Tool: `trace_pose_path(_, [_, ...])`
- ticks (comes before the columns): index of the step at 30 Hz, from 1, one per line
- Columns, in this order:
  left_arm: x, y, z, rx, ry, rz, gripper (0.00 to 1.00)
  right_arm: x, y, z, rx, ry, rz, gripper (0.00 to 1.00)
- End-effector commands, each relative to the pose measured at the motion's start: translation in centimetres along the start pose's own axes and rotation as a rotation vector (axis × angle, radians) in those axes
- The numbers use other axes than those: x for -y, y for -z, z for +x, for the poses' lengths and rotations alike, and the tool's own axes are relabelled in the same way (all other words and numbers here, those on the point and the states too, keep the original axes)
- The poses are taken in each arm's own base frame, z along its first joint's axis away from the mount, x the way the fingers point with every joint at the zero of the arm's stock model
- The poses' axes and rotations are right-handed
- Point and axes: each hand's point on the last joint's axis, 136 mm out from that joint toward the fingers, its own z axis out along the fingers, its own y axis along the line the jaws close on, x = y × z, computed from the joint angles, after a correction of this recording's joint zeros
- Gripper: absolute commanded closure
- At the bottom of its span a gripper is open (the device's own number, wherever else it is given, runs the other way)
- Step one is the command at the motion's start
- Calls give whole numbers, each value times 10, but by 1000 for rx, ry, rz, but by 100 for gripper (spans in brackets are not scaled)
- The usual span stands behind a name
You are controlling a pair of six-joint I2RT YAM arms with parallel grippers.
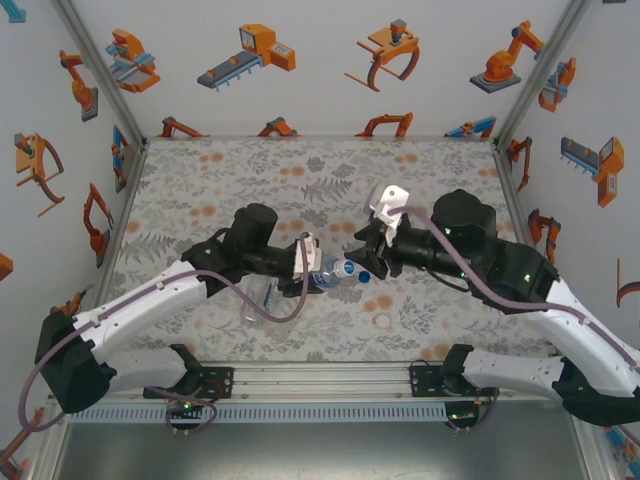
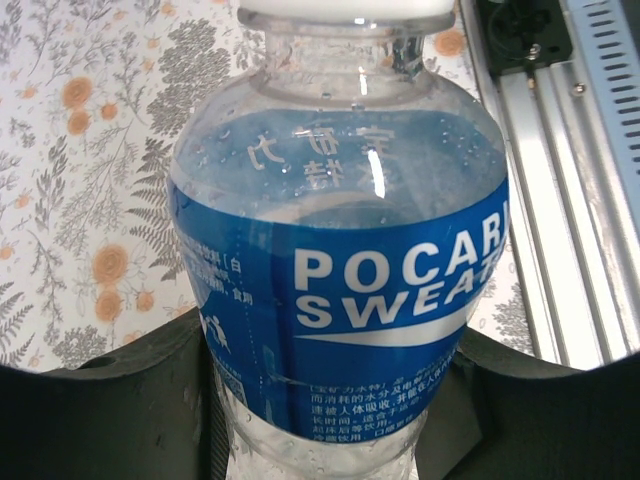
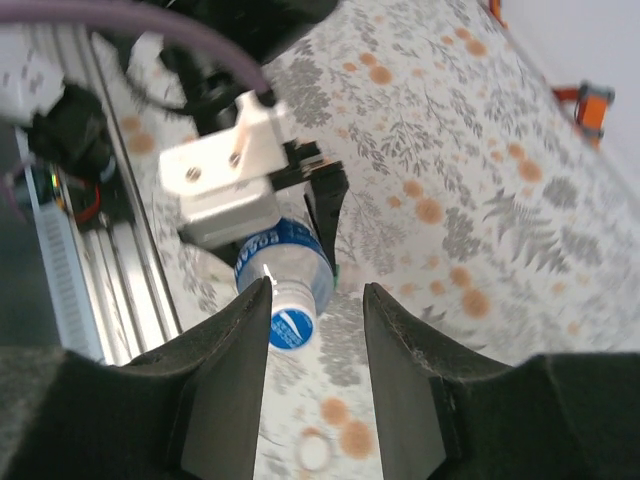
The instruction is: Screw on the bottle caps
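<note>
Left claw clamped on clear bottle, blue label reading "POCARI SWEAT", right claw open, cap beyond its fingers, flowered desk.

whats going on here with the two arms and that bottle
The left claw is clamped on the blue-labelled bottle, holding it on its side with the cap end toward the right arm. The white cap sits on the bottle's neck, just beyond the fingers of the right claw. Its jaws stand apart, so it isn't gripping the cap. Whether the cap is tight can't be told. A second clear bottle lies under the left arm.
</note>
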Motion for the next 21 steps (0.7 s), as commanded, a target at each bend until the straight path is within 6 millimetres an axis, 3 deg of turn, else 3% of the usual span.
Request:
trace_pose_path(1, [14,13,-22,56,-41,61,100,-37,7,9,-20,277,-215,59])
trace_pose_path(9, [20,17,-25,65,-31,81,100,-64,-3,31,1,360,-376,59])
trace_pose_path(21, [21,17,-26,65,-29,97,100,-53,-19,43,-25,371,-306,60])
